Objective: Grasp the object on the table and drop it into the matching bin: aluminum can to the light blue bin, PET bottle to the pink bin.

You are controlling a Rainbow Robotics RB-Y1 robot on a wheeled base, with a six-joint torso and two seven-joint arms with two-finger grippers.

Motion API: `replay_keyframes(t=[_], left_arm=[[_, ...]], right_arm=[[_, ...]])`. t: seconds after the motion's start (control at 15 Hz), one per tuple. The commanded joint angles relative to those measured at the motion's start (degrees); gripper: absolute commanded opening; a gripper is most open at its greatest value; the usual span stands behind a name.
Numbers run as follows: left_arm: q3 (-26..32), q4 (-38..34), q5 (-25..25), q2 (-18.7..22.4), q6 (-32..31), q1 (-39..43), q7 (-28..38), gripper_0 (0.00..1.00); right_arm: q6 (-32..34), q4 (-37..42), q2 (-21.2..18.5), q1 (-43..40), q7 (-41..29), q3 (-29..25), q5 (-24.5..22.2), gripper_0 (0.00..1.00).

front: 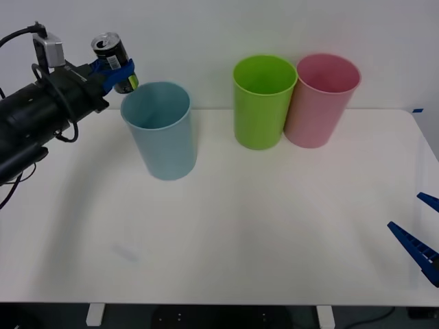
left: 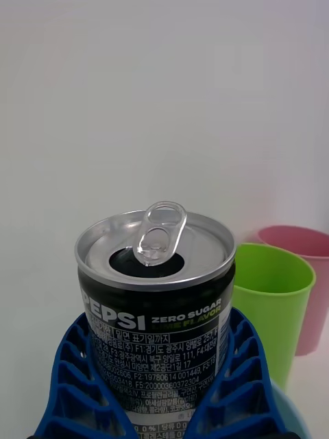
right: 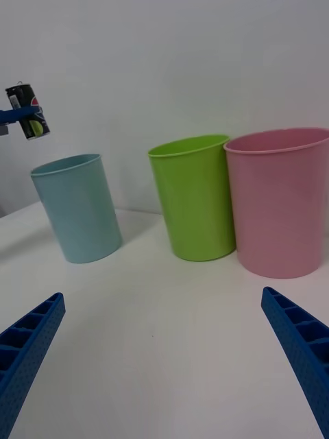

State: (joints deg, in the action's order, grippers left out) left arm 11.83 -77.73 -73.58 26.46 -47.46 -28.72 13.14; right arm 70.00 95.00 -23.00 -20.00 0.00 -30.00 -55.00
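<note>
Our left gripper (front: 118, 74) clamps the small black aluminium can (front: 116, 55) aloft at ten o'clock of the tall pale blue plastic bin (front: 160, 130) (not yet over its mouth); releasing here risks a rim strike. Our right gripper (front: 424, 229) waits open.

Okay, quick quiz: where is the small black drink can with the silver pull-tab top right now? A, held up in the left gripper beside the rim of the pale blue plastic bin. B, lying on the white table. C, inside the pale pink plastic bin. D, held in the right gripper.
A: the left gripper is shut on the small black drink can, holding it in the air by the rim of the pale blue plastic bin.
</note>
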Motion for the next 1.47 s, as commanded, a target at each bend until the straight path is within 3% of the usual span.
replay_keyframes(t=[0.07,0.87,0.93,1.0,1.07,1.47], left_arm=[[-1.37,3.03,-1.39,-0.27,0.00,-3.01,-0.13,0.00],[-3.39,3.29,-1.39,-1.06,0.88,-3.72,-0.66,0.03],[-3.39,3.29,-1.39,-1.06,0.88,-3.72,-0.74,0.08],[-3.39,3.29,-1.30,-1.06,0.88,-3.72,-0.92,0.61],[-3.57,3.29,-1.30,-1.06,0.88,-3.72,-1.27,1.00],[-3.83,3.29,-0.68,-1.15,0.70,-3.72,-2.06,1.00]], right_arm=[[0.00,0.00,0.00,0.00,0.00,0.00,0.00,1.00],[0.00,0.00,0.00,0.00,0.00,0.00,0.00,1.00],[0.00,0.00,0.00,0.00,0.00,0.00,0.00,1.00],[0.00,0.00,0.00,0.00,0.00,0.00,0.00,1.00],[0.00,0.00,0.00,0.00,0.00,0.00,0.00,1.00],[0.00,0.00,0.00,0.00,0.00,0.00,0.00,1.00]])
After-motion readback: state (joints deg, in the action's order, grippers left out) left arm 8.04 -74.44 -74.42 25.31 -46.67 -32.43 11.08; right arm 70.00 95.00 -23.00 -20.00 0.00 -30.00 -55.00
